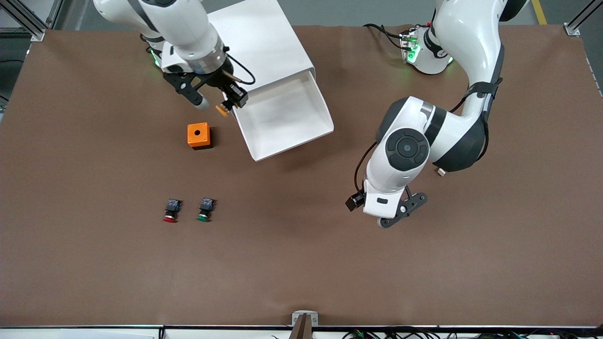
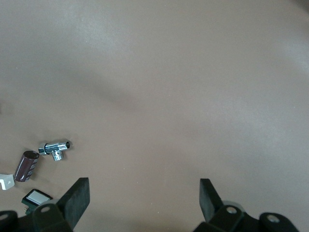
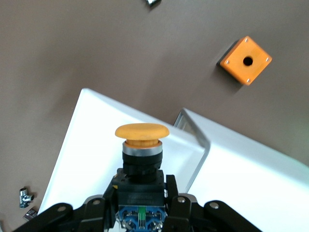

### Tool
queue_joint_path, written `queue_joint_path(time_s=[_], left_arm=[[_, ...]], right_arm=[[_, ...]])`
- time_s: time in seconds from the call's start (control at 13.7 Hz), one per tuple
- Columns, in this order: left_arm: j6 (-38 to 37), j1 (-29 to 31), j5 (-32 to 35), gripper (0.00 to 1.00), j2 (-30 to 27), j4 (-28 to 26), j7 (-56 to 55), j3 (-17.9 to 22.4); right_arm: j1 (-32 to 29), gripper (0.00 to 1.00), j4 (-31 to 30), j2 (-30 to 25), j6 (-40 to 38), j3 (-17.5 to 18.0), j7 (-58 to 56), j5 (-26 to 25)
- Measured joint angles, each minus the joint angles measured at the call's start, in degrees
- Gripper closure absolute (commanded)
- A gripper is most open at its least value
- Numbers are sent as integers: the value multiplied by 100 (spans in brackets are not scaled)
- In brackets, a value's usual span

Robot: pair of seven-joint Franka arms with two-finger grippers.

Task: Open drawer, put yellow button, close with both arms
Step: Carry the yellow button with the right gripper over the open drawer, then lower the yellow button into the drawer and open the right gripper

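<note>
The drawer (image 1: 282, 117) stands pulled out of the white cabinet (image 1: 264, 42), its white tray bare. My right gripper (image 1: 230, 101) is shut on the black body of the yellow button (image 1: 222, 109), held in the air at the drawer's side rim toward the right arm's end. In the right wrist view the yellow cap (image 3: 142, 131) points away from the gripper (image 3: 141, 187), with the white drawer (image 3: 87, 145) beneath it. My left gripper (image 1: 398, 214) hangs open over bare table toward the left arm's end. Nothing lies between its fingers (image 2: 77, 198).
An orange box with a hole (image 1: 198, 135) sits near the drawer, toward the right arm's end. A red-capped button (image 1: 170, 210) and a green-capped button (image 1: 204, 210) lie nearer the camera. A chrome fitting (image 2: 54, 150) and a brown cylinder (image 2: 26, 166) show in the left wrist view.
</note>
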Motion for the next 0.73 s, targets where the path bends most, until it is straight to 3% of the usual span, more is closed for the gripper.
queue_joint_path(time_s=[0.73], left_arm=[[98,3,1,0,0,-57,0,0]], right_arm=[[999,100,11,906,1042,-7,1727,-357]])
